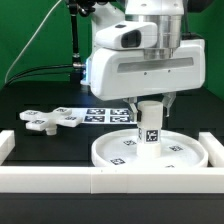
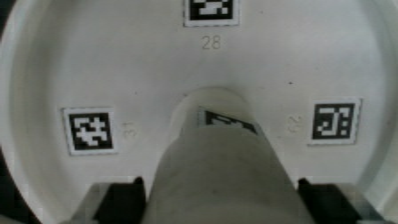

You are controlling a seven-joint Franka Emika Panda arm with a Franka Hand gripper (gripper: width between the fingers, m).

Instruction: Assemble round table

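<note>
The large round disc [image 1: 150, 152] lies flat near the front rail, tags facing up. The short cylinder leg [image 1: 149, 124] stands upright at the disc's middle. My gripper [image 1: 150, 103] comes down from above and is shut on the leg's upper end. In the wrist view the leg [image 2: 217, 160] runs between my two black fingertips [image 2: 121, 200], with the disc [image 2: 107, 60] and its tags beneath. The flat cross-shaped base [image 1: 47, 119] lies on the dark table at the exterior view's left, apart from the disc.
The marker board [image 1: 105, 114] lies behind the disc. The long white border rail [image 1: 100, 182] runs along the front, with raised ends [image 1: 5, 145] at both sides. A stand and cable rise at the back.
</note>
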